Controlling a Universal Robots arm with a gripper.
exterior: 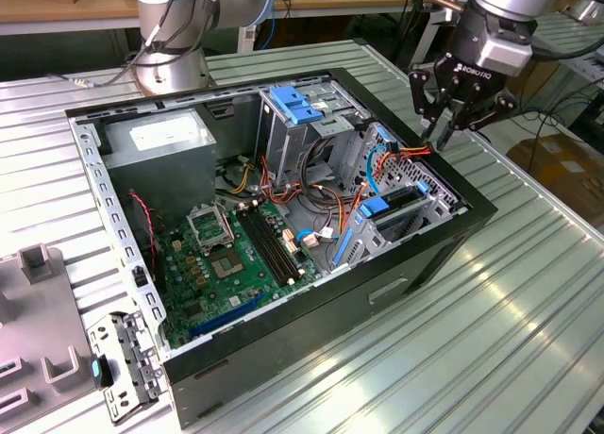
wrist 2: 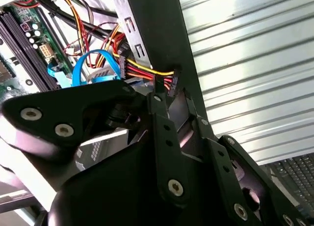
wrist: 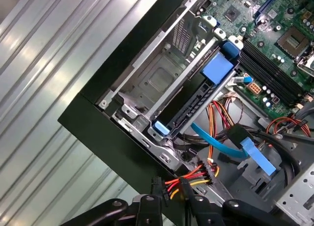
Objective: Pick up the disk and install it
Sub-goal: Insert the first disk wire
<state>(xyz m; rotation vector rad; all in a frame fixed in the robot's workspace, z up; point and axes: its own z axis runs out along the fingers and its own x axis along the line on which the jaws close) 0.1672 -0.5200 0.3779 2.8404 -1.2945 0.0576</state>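
While the disk (wrist: 196,104) sits caged, the end effector (exterior: 444,137) hangs part open by a cable connector (wrist 2: 171,84)

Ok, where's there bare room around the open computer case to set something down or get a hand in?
Bare: the ribbed table on the exterior view's right of the case, out to the table's edge. Crowded: inside, cables fill the gap between the motherboard and the drive cage, and the gripper hangs over that corner.
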